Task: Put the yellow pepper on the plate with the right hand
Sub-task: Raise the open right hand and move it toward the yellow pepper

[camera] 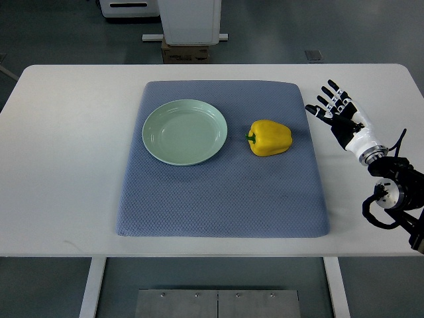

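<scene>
A yellow pepper [270, 138] lies on its side on the blue-grey mat [222, 192], its green stem pointing left toward the plate. The pale green plate [185, 131] sits on the mat's upper left part, a short gap from the pepper, with nothing on it. My right hand [333, 107] hovers over the white table just past the mat's right edge, to the right of the pepper and apart from it. Its fingers are spread and hold nothing. The left arm does not show.
The white table [66, 165] extends around the mat on all sides. Beyond its far edge stand a white machine base [191, 20] and a cardboard box [186, 53] on the floor.
</scene>
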{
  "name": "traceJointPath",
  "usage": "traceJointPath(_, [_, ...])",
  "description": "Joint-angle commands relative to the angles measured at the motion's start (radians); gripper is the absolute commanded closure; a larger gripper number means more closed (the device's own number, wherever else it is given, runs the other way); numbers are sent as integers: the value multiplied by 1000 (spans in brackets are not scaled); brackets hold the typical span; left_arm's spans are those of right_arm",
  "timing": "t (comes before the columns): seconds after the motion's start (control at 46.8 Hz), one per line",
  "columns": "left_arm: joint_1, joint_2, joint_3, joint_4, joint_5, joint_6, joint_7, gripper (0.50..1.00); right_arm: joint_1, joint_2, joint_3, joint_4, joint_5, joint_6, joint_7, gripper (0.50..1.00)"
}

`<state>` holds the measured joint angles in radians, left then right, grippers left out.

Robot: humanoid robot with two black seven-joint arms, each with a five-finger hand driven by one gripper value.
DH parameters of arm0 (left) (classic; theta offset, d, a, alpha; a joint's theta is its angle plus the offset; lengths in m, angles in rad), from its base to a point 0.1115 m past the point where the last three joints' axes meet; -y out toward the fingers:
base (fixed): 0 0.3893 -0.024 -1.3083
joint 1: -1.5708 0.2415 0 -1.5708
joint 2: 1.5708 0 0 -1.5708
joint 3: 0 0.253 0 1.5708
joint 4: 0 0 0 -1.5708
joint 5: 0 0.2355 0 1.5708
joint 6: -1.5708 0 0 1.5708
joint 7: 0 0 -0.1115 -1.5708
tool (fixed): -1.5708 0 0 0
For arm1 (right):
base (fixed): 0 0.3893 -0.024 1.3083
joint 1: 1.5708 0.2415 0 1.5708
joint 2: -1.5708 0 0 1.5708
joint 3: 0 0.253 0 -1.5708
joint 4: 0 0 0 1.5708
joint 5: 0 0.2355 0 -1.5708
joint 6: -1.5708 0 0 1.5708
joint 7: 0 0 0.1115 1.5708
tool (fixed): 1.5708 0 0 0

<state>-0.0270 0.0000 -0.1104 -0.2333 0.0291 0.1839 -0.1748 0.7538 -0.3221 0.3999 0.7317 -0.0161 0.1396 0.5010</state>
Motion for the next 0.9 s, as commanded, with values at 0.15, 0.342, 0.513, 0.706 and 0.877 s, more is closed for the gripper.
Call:
traceJointPath(0.15, [-16, 0, -2, -3, -5, -3, 0, 500, -1, 0, -1, 0, -1, 0, -3, 500])
traceJointPath(0.342, [2, 0, -2, 0, -8, -1, 0, 500, -2, 0, 0, -2, -1, -2, 1, 500])
traceJointPath(0.513, [1, 0, -2, -1, -8, -1, 0, 500, 4, -5, 22, -11, -1, -5, -3, 500])
traceJointPath(0.706, [1, 0, -2, 0, -8, -1, 0, 500, 1, -8, 109, -46, -2, 0, 10, 500])
traceJointPath(0.877, [1, 0, -2, 0, -8, -1, 0, 500, 10, -14, 103, -37, -18, 9, 11, 500])
